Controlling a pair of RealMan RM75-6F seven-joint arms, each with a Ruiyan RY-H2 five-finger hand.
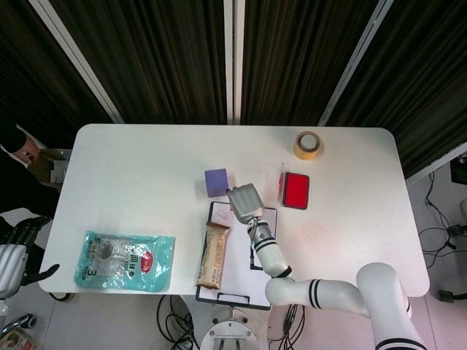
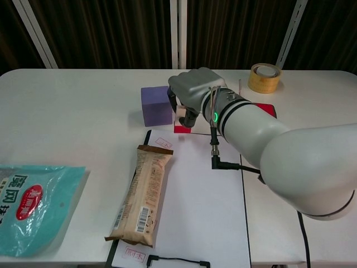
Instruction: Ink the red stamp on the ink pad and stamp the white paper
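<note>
Stamp (image 2: 181,123) gripped in right hand (image 2: 191,96) fingers (image 2: 188,116), above paper (image 2: 192,195).

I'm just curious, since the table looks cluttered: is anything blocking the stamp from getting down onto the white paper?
Nothing visible. The right hand holds the red stamp at the top edge of the white paper; the snack bar lies lower left, off its path.

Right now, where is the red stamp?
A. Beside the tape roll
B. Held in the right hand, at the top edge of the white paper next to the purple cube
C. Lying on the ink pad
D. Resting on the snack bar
B: in the chest view the right hand grips the red stamp at the top edge of the white paper, right of the purple cube, well clear of the ink pad.
</note>
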